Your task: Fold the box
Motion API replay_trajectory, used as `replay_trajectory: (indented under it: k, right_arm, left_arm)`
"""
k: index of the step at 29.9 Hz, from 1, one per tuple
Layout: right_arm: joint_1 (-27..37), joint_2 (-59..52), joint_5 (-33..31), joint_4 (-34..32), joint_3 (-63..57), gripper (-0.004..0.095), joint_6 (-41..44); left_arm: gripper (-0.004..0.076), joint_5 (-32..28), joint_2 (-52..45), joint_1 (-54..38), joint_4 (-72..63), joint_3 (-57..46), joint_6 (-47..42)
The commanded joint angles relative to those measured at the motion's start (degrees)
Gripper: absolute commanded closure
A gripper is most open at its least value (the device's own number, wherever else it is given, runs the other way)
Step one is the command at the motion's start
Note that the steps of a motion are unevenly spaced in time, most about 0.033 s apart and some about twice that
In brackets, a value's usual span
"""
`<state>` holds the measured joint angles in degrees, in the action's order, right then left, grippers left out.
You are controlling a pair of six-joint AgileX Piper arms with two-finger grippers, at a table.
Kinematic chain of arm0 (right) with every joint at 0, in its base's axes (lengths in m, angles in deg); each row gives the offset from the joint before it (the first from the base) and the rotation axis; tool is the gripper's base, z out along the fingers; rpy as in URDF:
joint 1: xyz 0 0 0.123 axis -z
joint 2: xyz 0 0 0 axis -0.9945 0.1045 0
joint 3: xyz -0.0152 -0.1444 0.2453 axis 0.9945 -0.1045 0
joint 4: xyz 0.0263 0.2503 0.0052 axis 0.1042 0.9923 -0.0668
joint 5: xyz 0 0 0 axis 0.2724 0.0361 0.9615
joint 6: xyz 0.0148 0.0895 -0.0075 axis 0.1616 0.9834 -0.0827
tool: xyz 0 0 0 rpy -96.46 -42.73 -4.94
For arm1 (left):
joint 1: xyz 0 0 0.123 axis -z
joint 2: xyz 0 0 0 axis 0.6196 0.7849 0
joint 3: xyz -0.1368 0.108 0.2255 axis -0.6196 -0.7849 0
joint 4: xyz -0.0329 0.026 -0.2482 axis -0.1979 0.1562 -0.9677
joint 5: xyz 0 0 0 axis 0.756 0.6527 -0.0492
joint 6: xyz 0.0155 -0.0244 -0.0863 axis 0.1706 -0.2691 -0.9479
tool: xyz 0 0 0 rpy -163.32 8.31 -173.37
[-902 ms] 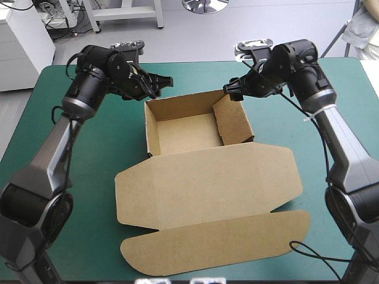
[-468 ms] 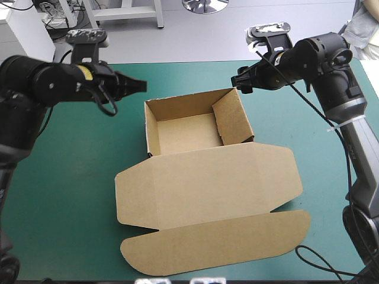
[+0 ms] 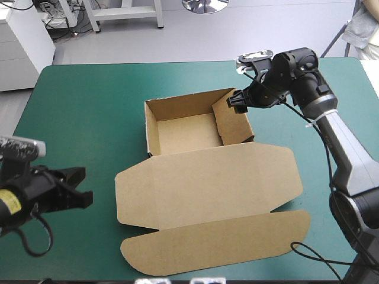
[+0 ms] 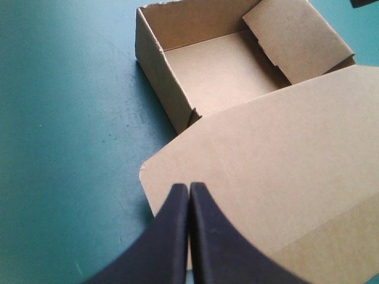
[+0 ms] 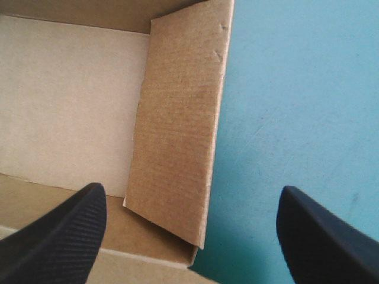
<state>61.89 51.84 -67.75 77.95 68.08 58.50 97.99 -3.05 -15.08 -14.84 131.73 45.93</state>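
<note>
Brown box (image 3: 195, 163) sits mid-surface (image 3: 83, 124), its open tray (image 3: 183, 133) on the far side and its lid (image 3: 207, 189) flat toward the near edge. Left gripper (image 4: 188, 188) is at near left, jaws pressed together on nothing, pointing at the lid's left corner without touching it. Right gripper (image 3: 237, 103) hangs over the tray's right wall, jaws wide apart; cannot tell whether they touch it.

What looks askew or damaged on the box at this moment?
On the box, the right-side flap leans inward over the tray floor instead of standing upright. No tears or crushing show; the lid lies flat.
</note>
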Motion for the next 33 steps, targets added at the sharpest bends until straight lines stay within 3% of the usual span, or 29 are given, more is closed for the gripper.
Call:
replay_trajectory:
  k: [1,10,18,21,25,33]
  right_arm:
    - [0.54,0.37,-0.63,-0.07,1.16,0.0179,-0.96]
    - [0.54,7.17,-0.63,0.57,-0.06,0.0179,-2.15]
    - [0.54,8.36,-0.63,0.38,-4.86,0.0205,-2.8]
    - [0.54,8.36,-0.63,-0.07,-4.85,0.0368,-3.46]
    - [0.54,8.36,-0.63,-2.43,-3.23,0.0922,-4.99]
    - [5.82,7.13,-0.63,-8.35,6.73,0.0927,-8.15]
  left_arm:
    - [0.0734,-5.14,-7.21,0.41,0.45,-5.42,1.96]
    - [0.0734,-7.55,-19.94,0.41,2.16,-21.5,3.0]
    - [0.0734,-10.21,-25.53,0.41,2.16,-29.18,3.04]
    - [0.0734,-12.17,-26.02,0.41,2.16,-30.36,3.04]
    - [0.0734,-13.3,-26.15,0.41,3.08,-31.34,3.13]
    - [0.0734,-10.17,-26.15,0.41,7.05,-33.71,3.13]
